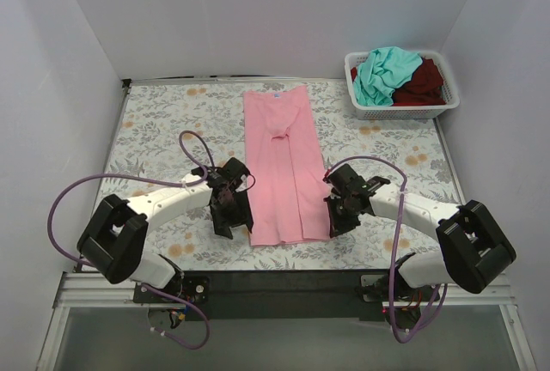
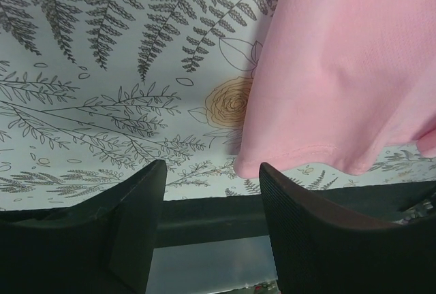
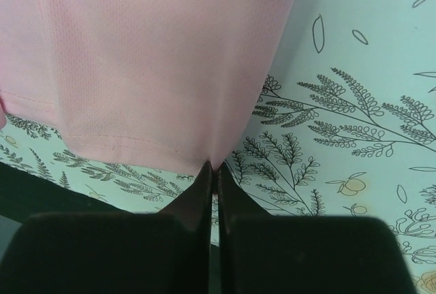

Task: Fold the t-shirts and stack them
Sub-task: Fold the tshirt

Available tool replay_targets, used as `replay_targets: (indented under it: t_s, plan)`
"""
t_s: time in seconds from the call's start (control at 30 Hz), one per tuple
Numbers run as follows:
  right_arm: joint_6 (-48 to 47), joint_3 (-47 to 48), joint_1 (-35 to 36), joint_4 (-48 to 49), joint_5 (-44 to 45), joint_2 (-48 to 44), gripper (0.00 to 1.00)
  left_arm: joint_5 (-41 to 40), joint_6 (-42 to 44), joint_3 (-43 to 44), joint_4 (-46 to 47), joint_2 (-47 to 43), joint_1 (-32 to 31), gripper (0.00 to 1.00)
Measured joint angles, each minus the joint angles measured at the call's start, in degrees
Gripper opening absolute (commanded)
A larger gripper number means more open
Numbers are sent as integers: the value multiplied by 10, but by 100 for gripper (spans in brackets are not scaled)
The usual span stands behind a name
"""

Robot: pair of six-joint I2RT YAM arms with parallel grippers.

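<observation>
The light pink t-shirt lies in a long narrow strip down the middle of the table, neck label at the far end. My left gripper is open at the shirt's near left hem corner, holding nothing. My right gripper is shut on the near right hem corner of the pink shirt. The teal t-shirt and the dark red t-shirt lie bunched in the basket.
A white slatted basket stands at the far right corner. The table has a floral cover. White walls close in the left, back and right. The table's near edge is just below the hem.
</observation>
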Motion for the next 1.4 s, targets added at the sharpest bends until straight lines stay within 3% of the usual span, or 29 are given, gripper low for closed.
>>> replay_targets:
  t_s: [0.13, 0.53, 0.8, 1.03, 1.4]
  plan:
    - [7, 0, 3, 0, 5, 0, 1, 0, -3, 2, -4, 11, -18, 49]
    - [8, 0, 3, 0, 5, 0, 1, 0, -9, 21, -5, 51, -55, 47]
    - [9, -1, 3, 3, 5, 0, 1, 0, -10, 29, 0, 78, -67, 33]
    - [9, -2, 3, 4, 5, -1, 1, 10, -12, 25, 5, 98, -71, 28]
    - [9, -2, 4, 5, 5, -1, 1, 24, -11, 24, 7, 102, -71, 32]
